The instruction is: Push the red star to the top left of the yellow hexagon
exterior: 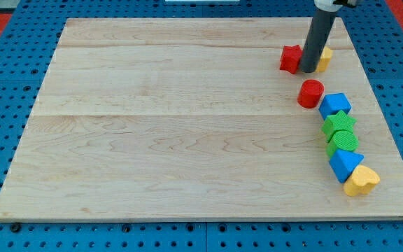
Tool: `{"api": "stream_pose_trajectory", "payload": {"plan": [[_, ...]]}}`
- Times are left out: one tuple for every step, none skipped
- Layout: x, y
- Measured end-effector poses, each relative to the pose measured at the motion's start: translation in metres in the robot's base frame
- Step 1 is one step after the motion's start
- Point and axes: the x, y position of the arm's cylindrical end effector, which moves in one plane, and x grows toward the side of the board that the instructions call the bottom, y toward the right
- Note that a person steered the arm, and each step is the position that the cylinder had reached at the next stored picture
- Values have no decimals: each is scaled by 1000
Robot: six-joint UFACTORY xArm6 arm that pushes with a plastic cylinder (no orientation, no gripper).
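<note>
The red star [290, 58] lies near the view's top right of the wooden board [187, 126]. The yellow hexagon [324, 58] lies just right of it, mostly hidden behind my rod. My tip [308, 71] rests on the board between the two, touching or nearly touching the star's right side and the hexagon's left side. The star is level with the hexagon, to its left.
A red cylinder [310, 93] lies below my tip. Down the right edge run a blue block [335, 106], a green star-like block [338, 124], a green round block [344, 142], a blue triangle [344, 164] and a yellow heart [361, 181].
</note>
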Motion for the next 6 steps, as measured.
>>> {"api": "stream_pose_trajectory", "payload": {"plan": [[31, -8], [11, -27], [-21, -37], [-40, -38], [-13, -38], [-25, -25]]}}
